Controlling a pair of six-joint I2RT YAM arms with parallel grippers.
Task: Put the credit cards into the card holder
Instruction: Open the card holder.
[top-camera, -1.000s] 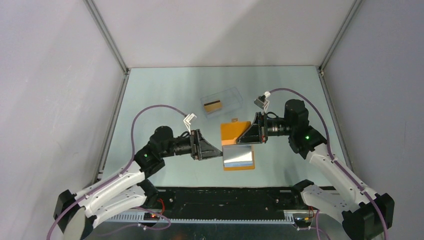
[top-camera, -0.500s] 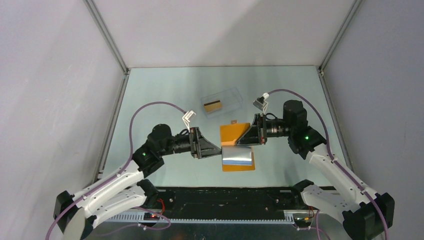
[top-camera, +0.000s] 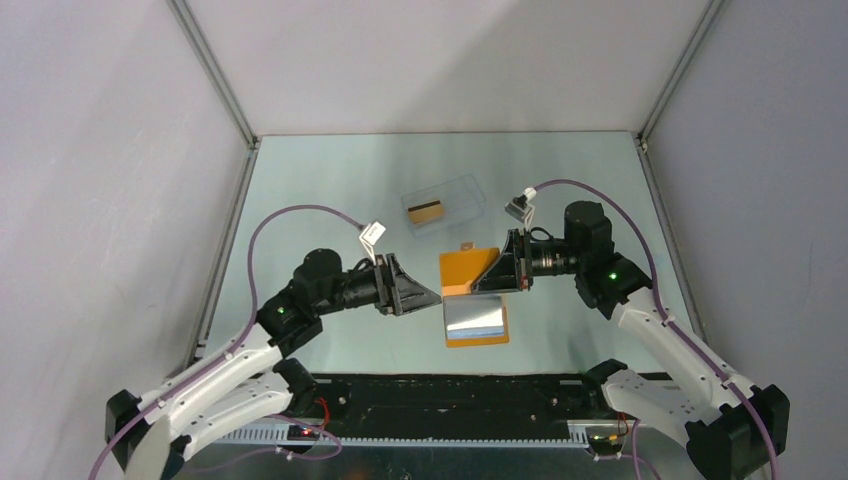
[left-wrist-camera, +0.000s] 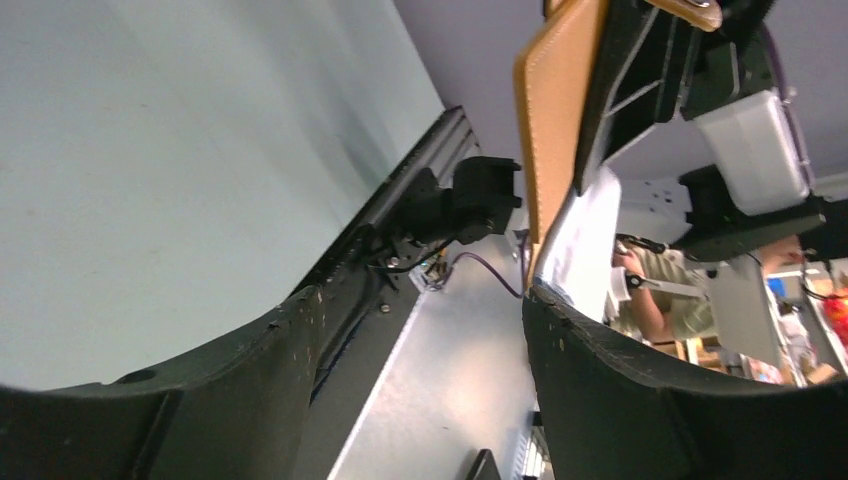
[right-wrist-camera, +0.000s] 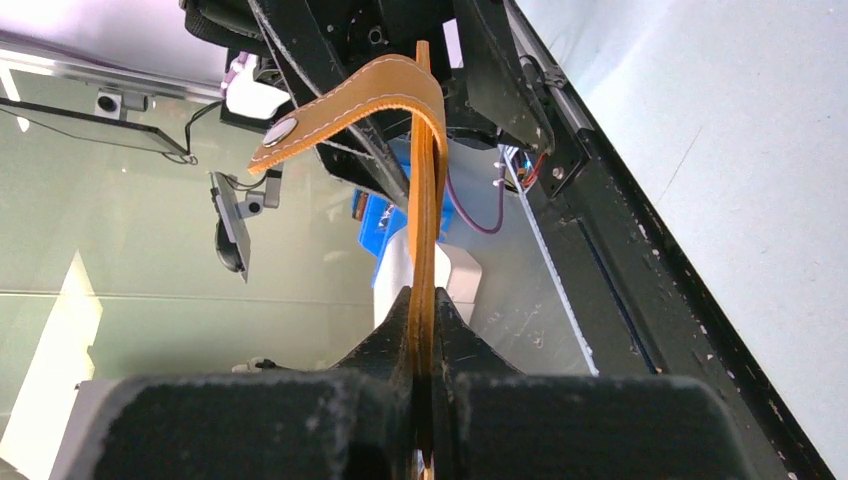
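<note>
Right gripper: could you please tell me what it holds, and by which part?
The right gripper pinches the card holder by its orange flap with the snap strap.

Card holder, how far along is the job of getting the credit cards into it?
Done: the card holder is unfolded, with the right gripper shut on its orange panel. In hand: the left gripper is open at the holder's left edge, with no card between its fingers. Left: a striped credit card lies in the clear box, and no card shows in the holder.
</note>
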